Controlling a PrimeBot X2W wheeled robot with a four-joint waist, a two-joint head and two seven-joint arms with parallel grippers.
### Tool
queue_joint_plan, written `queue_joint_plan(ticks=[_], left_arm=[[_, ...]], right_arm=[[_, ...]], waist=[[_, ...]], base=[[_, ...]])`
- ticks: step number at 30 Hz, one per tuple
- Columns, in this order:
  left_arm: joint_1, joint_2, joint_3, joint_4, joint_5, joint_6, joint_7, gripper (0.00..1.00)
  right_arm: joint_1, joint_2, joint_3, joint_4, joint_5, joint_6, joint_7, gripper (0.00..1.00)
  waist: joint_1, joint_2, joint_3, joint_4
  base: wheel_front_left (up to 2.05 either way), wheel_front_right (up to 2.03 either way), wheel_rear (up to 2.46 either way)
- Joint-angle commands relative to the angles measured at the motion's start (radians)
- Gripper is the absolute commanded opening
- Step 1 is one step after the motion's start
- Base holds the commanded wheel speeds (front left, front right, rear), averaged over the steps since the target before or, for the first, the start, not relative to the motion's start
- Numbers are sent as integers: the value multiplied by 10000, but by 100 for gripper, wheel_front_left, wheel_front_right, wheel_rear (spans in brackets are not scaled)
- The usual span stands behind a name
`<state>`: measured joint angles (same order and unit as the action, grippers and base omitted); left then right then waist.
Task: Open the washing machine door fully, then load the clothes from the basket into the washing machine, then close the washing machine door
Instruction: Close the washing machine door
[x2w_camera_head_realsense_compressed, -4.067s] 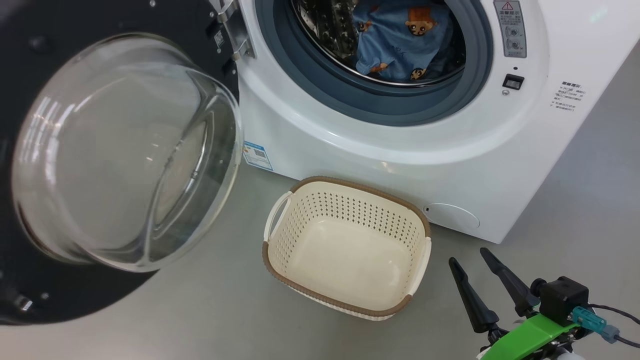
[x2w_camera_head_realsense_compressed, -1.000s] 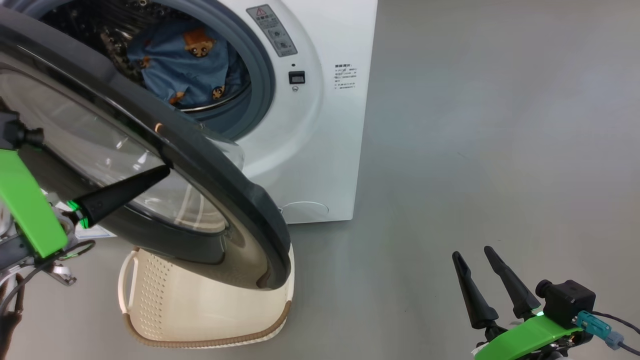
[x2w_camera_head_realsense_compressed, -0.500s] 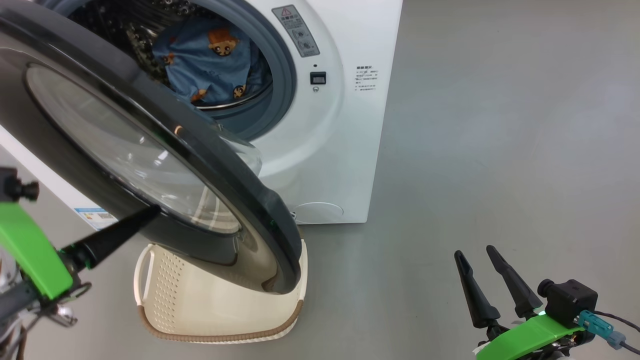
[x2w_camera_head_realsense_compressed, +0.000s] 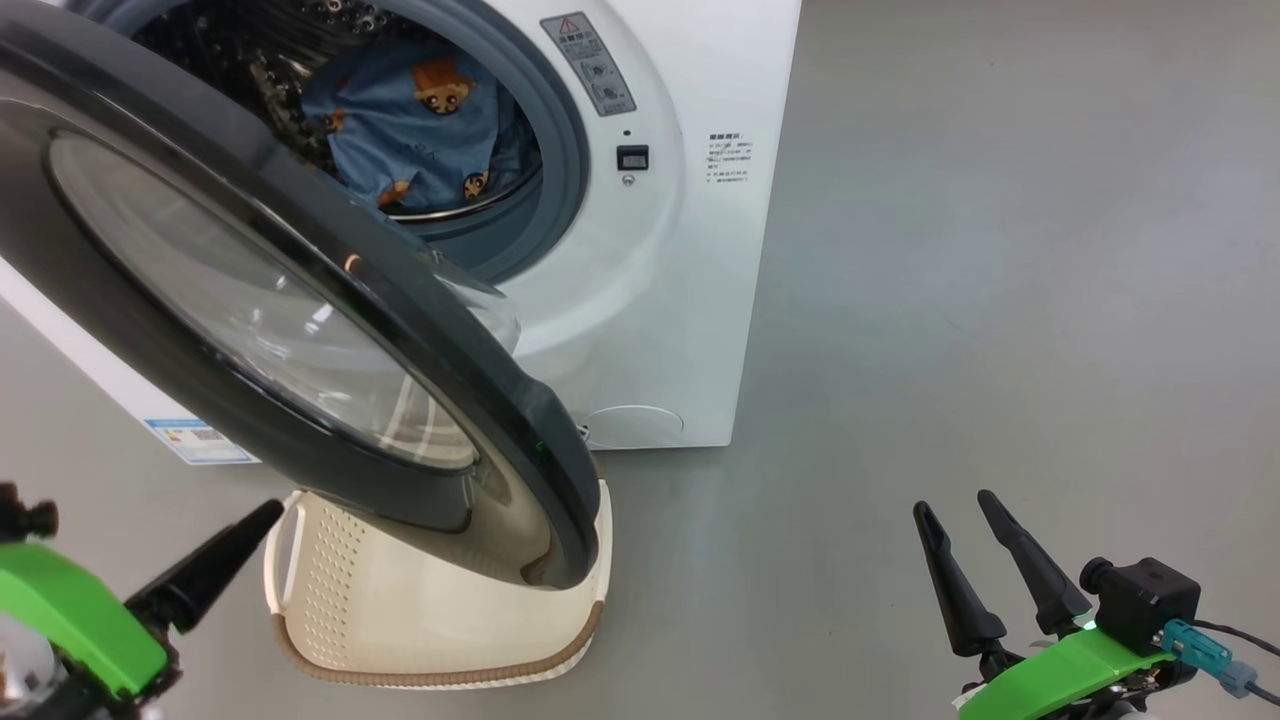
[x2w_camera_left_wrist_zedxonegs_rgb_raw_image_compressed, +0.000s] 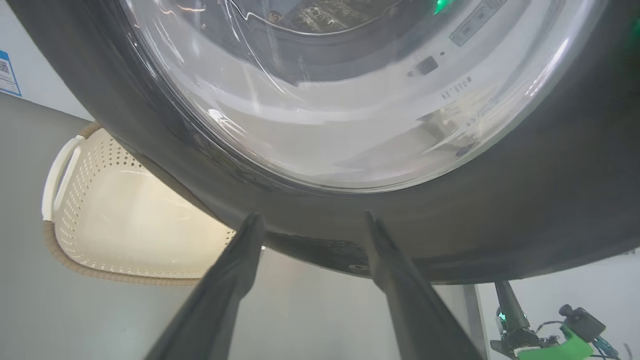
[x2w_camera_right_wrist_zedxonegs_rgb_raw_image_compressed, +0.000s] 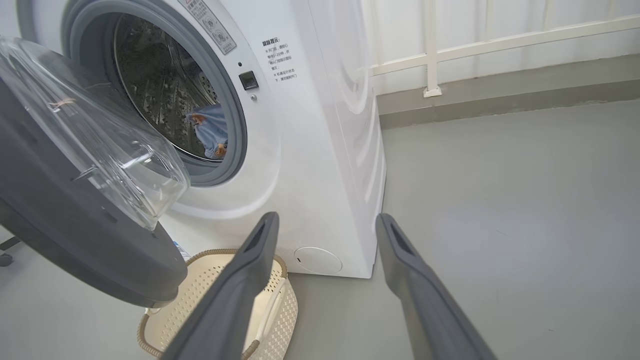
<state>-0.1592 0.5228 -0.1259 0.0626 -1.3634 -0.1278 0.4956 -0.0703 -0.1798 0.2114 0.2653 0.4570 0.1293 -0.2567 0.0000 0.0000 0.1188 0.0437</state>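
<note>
Left wrist view, grip: the left end effector is spread wide with nothing held, having been opened from shut within the last second.
Left wrist view, door: the washing machine door looms just past the fingertips; contact cannot be told from here.
Left wrist view, basket: the basket is seen under the door's lower edge, its inside bare.
Head view, change: the left finger, laid on the door's face a moment ago, has been drawn back low and clear of the rim.
Head view, door: it is left half-swung over the basket, not yet shut against the washing machine.
Head view, clothes: the clothes lie inside the drum.
Head view, task: loading is judged done; closing is judged only part done, and a further push is likely needed.
Right wrist view, grip: the right end effector is held wide apart and empty, well away from the door.
</note>
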Motion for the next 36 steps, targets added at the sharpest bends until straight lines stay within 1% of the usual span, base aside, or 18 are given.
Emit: queue_joint_plan(ticks=[1,6,7,8,11,15,22,27,30,33,34,36], left_arm=[[-148,412,369,-84,115,-29,-379,100],[415,365,102,386,427,-29,-1671,100],[415,365,102,386,427,-29,-1671,100],[549,362,12,552,565,-29,-1955,100],[879,193,-223,940,627,-29,-2703,100],[1153,114,-678,1497,879,-29,-3594,100],[1135,-29,-1489,2256,1164,-29,-5206,100],[1055,144,-2221,2489,1828,-29,-6813,100],[989,191,-2539,2647,2101,-29,-7353,100],[907,195,-2554,2888,2688,-29,-7546,100],[853,132,-2364,2871,2940,-29,-7559,100],[836,-114,-1648,2796,3695,-29,-7566,100]], right_arm=[[-181,-94,264,-269,-35,14,-51,100],[-177,-122,292,-258,-31,14,-51,100],[-177,-122,292,-258,-31,14,-51,100],[-173,-130,298,-254,-29,14,-51,100],[-145,-162,291,-245,-21,14,-51,100],[-93,-212,264,-252,-19,14,-51,100],[-26,-273,202,-257,-26,14,-51,100],[36,-315,76,-269,-36,14,-51,100],[73,-335,6,-276,-37,14,-51,100],[117,-344,-78,-288,-49,14,-51,100],[135,-348,-108,-295,-48,14,-51,100],[158,-358,-162,-311,-49,14,-51,100]], waist=[[0,0,24,-31],[0,0,27,-171],[0,0,27,-171],[0,0,15,-208],[0,0,-11,-322],[0,0,-3,-443],[0,0,-17,-645],[0,0,-40,-789],[0,0,-70,-858],[0,0,-93,-894],[0,0,-99,-895],[0,0,-97,-893]], base=[[0,0,0],[0,0,0],[0,0,0],[0,0,0],[0,0,0],[0,0,0],[0,0,0],[0,0,0],[0,0,0],[0,0,0],[0,0,0],[0,0,0]])
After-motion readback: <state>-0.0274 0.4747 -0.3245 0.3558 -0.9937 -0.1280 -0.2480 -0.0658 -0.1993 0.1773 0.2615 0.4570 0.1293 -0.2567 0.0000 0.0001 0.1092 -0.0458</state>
